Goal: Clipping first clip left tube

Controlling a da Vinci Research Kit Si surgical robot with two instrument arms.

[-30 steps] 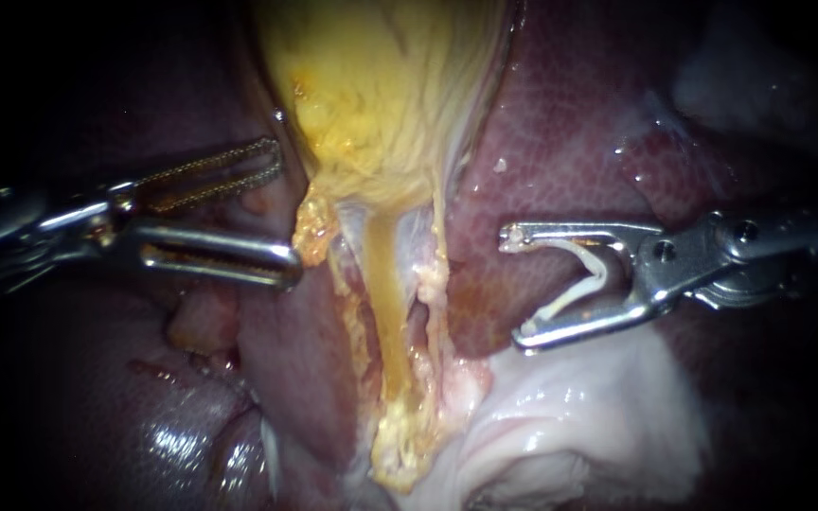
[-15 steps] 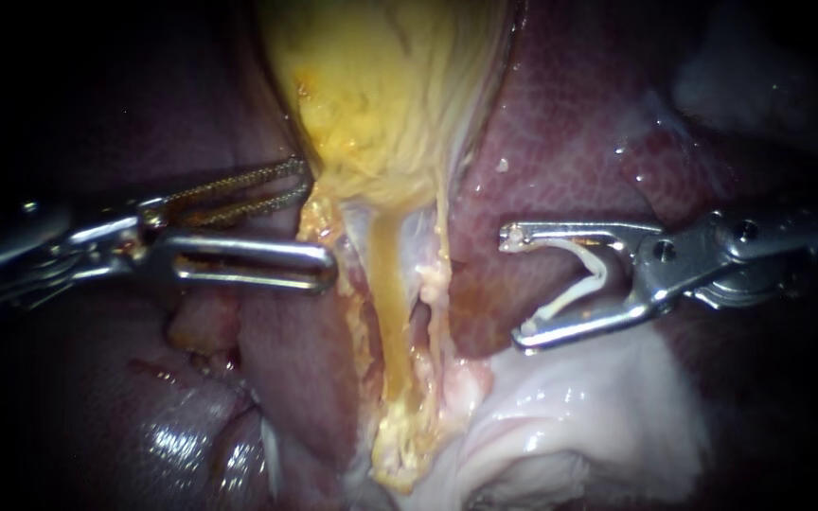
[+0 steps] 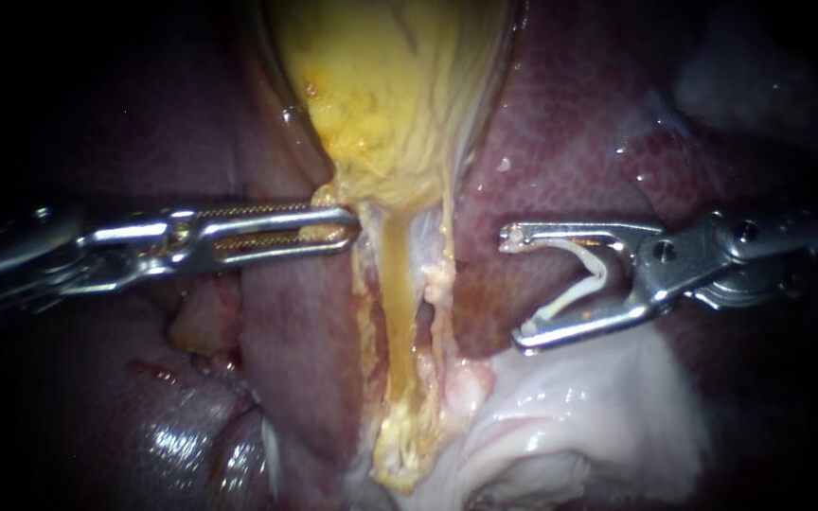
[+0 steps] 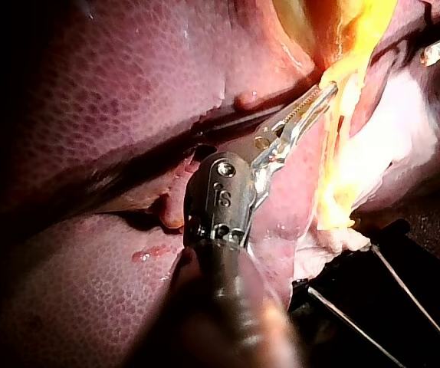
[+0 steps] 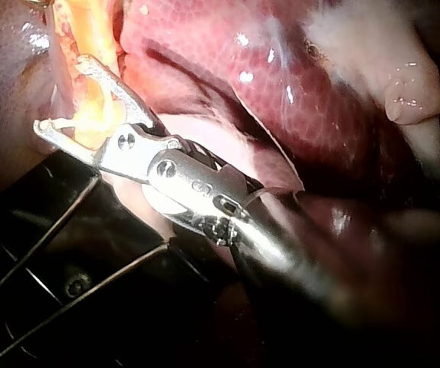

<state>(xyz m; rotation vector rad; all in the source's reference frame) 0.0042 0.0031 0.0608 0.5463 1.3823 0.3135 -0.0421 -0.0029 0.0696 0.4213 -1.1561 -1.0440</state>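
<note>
Your left tube (image 3: 388, 303) is the thick, glistening yellow cord that drops from the neck of the yellow, sack-like gallbladder (image 3: 390, 95). It runs straight down the endoscope view, bare along most of its length. Just beside the tube, on your right instrument's side, a thinner pale strand (image 3: 442, 274) runs parallel to it.

Beyond that strand, apart from the tube, your right instrument (image 3: 516, 287) hovers over the dark red, mottled liver (image 3: 560, 142). Its end effector is spread wide and carries an open white clip (image 3: 587, 274), V-shaped, with one leg end seated against each jaw. The mouth faces the tube squarely, crosswise to the tube's long axis, so a level advance looks right. The pale strand lies first in that path, though, and I judge it must stay outside the clip.

On the tube's other side, your left instrument (image 3: 352, 225) is the nearer one, with its tip right at the tube's top end. Its end effector is pressed together, apparently pinching the yellow fringe (image 3: 324, 196) of fatty tissue there.
</note>
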